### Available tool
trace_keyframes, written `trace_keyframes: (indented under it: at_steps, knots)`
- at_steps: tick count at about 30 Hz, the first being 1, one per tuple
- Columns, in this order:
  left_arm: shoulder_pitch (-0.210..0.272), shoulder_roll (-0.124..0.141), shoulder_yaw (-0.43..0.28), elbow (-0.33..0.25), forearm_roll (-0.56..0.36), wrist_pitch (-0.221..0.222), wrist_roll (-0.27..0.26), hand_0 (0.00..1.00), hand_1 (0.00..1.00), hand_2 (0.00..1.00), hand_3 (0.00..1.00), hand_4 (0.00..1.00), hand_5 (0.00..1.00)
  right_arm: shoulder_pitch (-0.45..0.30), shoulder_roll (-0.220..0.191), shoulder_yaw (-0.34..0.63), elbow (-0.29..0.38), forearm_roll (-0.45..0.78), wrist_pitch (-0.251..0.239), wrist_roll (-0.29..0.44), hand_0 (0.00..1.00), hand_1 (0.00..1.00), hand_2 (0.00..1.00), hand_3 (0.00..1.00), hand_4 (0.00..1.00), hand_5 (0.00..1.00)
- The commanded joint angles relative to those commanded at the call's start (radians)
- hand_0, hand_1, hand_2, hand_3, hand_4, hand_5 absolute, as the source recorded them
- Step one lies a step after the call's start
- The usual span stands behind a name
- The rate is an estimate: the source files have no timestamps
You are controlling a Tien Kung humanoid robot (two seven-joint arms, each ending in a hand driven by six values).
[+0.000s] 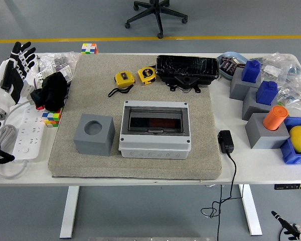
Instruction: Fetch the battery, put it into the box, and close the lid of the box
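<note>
Head view: left hand [14, 70] raised, fingers spread, over table's [140, 174] left edge

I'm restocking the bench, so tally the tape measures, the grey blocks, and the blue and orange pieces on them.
Yellow tape measures: 2
Grey blocks: 4
Blue pieces: 2
Orange pieces: 1
Total: 9

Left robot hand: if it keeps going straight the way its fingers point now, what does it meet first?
Probably nothing. The left robot hand sits open at the table's far-left edge, fingers pointing up and away past the far edge toward the floor. The clear plastic bags lie just to its right, though depth is unclear.
</note>
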Motion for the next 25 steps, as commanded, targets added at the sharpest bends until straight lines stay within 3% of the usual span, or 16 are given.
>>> trace_keyframes:
  at_steps: [3,4,9,10,15,16,21,22,25]
  knots:
    - [0.002,-0.001,0.014,0.008,-0.024,-0.025,0.0,0.906,0.95,0.905,0.907,0.998,0.998,-0.001,0.001,0.002,0.0,-0.002,0.0,-0.001,0.875,0.819,0.793,0.837,0.998,0.998]
    - [0.001,-0.001,0.016,0.01,-0.024,-0.021,0.0,0.804,0.855,0.884,0.998,0.998,0.23,-0.001,0.001,0.003,0.0,-0.003,0.0,-0.001,0.875,0.818,0.793,0.837,0.998,0.998]
    - [-0.004,-0.007,0.05,0.042,-0.125,0.054,-0.049,0.804,0.855,0.884,0.998,0.998,0.23,0.0,0.001,-0.002,0.0,0.0,0.0,-0.001,0.875,0.818,0.793,0.837,0.998,0.998]
    - [-0.007,-0.01,0.061,0.054,-0.17,0.025,-0.034,0.998,0.998,0.883,0.737,0.998,0.998,0.0,0.0,-0.004,0.0,0.002,0.0,-0.001,0.875,0.817,0.793,0.837,0.998,0.998]
    - [-0.008,-0.005,0.083,0.072,-0.37,-0.056,-0.015,0.998,0.998,0.883,0.737,0.998,0.998,0.0,-0.002,-0.008,0.0,0.005,0.0,-0.002,0.875,0.817,0.793,0.837,0.998,0.998]
    - [-0.008,-0.007,0.084,0.073,-0.409,-0.063,-0.018,0.998,0.998,0.998,0.998,0.998,0.998,-0.001,-0.002,-0.01,0.0,0.007,0.0,-0.002,0.875,0.817,0.793,0.836,0.998,0.998]
    - [-0.006,-0.005,0.087,0.077,-0.539,-0.082,-0.002,0.998,0.998,0.998,0.998,0.998,0.998,-0.003,0.0,-0.016,0.0,0.012,0.0,-0.002,0.875,0.817,0.793,0.836,0.998,0.998]
    - [-0.006,-0.004,0.087,0.077,-0.538,-0.076,-0.003,0.794,0.839,0.998,0.998,0.998,0.998,-0.003,0.0,-0.015,0.0,0.01,0.0,-0.002,0.875,0.817,0.793,0.837,0.998,0.998]
    - [-0.006,-0.005,0.085,0.076,-0.536,-0.05,-0.01,0.794,0.839,0.998,0.998,0.998,0.998,-0.005,0.001,-0.01,0.0,0.004,0.001,-0.003,0.875,0.817,0.793,0.837,0.998,0.998]
